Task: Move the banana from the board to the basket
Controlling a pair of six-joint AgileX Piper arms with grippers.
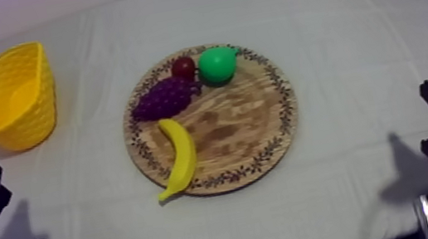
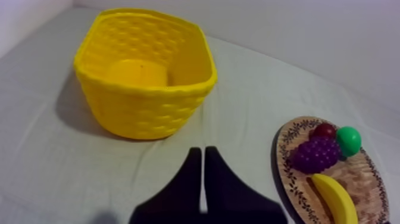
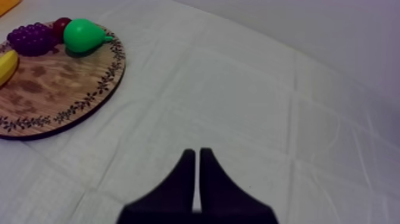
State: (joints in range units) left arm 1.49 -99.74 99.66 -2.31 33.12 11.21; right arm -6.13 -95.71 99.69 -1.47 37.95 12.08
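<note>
Banana (image 1: 179,157) on the near-left part of the wooden board (image 1: 260,121); it lies lengthwise from the board's middle toward the near rim, its near tip at or just over that rim. The board sits flat on the grey-white cloth at the centre of the bench (image 1: 356,45). On the far side of the board is a bunch of grapes (image 1: 163,98) to the left, a small red fruit (image 1: 183,68) just behind them and a green pear (image 1: 217,65) just right of the red fruit; the grapes sit just beyond the banana's far end. At the far left of the bench stands the yellow basket (image 1: 27,131), upright, mouth up, well apart from the board. As to the arms: left gripper (image 2: 203,156) well above the table at the near left, over bare cloth on the near side of the basket, fingers pressed together in a narrow wedge, holding nothing; right gripper (image 3: 197,156) low at the near right, over bare cloth well right of the board, fingers likewise pressed together, holding nothing.
</note>
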